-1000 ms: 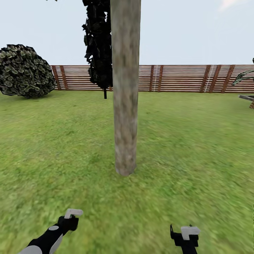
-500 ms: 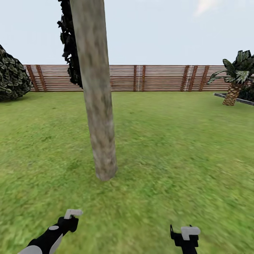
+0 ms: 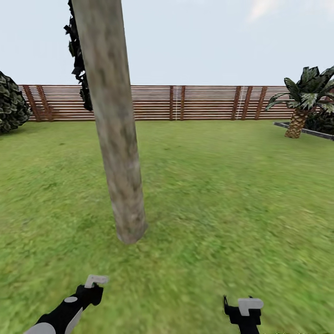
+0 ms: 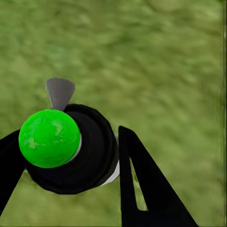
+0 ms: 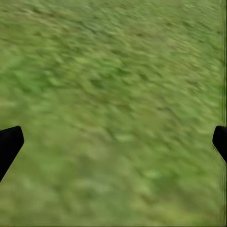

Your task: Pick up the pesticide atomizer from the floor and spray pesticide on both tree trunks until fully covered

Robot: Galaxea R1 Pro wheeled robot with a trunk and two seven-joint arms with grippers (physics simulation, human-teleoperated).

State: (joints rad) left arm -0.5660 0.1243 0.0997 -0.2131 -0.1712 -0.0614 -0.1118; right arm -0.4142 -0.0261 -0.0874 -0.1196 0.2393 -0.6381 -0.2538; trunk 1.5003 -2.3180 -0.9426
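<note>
Both arms low over the grass.
The left gripper (image 4: 71, 151) pinched the pesticide atomizer (image 4: 66, 146); the right gripper (image 5: 113, 142) hung spread away from the tree trunk (image 3: 116, 139).

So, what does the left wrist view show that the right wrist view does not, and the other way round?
Left wrist view: the left gripper closed on the atomizer, a black body with a green ball and a grey nozzle.
Right wrist view: the right gripper open, its fingertips far apart, nothing held between them.
Both: blurry green grass beyond dark fingers.
</note>
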